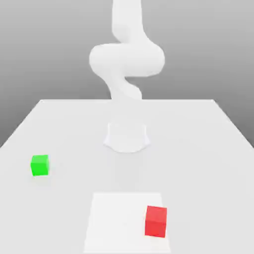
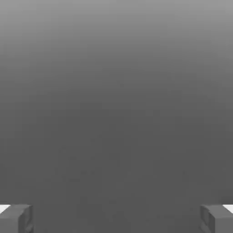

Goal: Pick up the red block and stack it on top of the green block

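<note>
A red block (image 1: 156, 221) rests on the white table near its front edge, toward the exterior view's right. A green block (image 1: 39, 165) sits on the table at the exterior view's left, farther back than the red one. The two blocks are well apart. In the hand view my gripper (image 2: 116, 218) is open, its two grey fingertips (image 2: 16, 218) set wide with nothing between them, against a plain grey background.
The white arm (image 1: 126, 59) rises from its round base (image 1: 126, 137) at the middle of the table (image 1: 198, 149). A slightly brighter square patch (image 1: 116, 218) lies on the table under the red block.
</note>
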You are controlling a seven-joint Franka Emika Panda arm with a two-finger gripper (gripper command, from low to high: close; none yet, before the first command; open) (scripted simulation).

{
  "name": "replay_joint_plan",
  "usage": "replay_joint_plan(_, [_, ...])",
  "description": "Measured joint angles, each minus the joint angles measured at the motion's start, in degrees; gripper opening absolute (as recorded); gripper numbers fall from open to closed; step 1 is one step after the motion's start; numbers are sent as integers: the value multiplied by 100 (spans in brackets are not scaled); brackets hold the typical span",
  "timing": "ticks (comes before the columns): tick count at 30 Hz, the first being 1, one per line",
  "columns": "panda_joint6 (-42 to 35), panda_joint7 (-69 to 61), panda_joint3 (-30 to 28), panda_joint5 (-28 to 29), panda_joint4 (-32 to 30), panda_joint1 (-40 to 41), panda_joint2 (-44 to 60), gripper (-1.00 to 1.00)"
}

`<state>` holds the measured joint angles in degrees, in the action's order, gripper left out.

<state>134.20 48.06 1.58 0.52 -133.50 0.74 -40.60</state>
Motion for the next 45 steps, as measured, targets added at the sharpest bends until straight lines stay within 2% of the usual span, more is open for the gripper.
replay_joint_plan(16, [1549,1464,745,385,-1103,213,3365,0])
replay_joint_plan(22, [2131,1847,834,306,-1515,56,4591,0])
replay_joint_plan(27, [2926,2170,595,644,-1446,-126,5623,0])
replay_joint_plan(28, [3098,2230,505,724,-1416,-199,5831,-100])
replay_joint_plan(35, [3148,2247,481,742,-1409,-221,5883,-100])
replay_joint_plan(40, [2406,1941,725,331,-1550,-64,4994,-100])
replay_joint_plan(43, [2215,2424,339,324,-1752,273,4603,-100])
replay_joint_plan(45, [2171,2923,32,404,-1910,780,4401,-100])
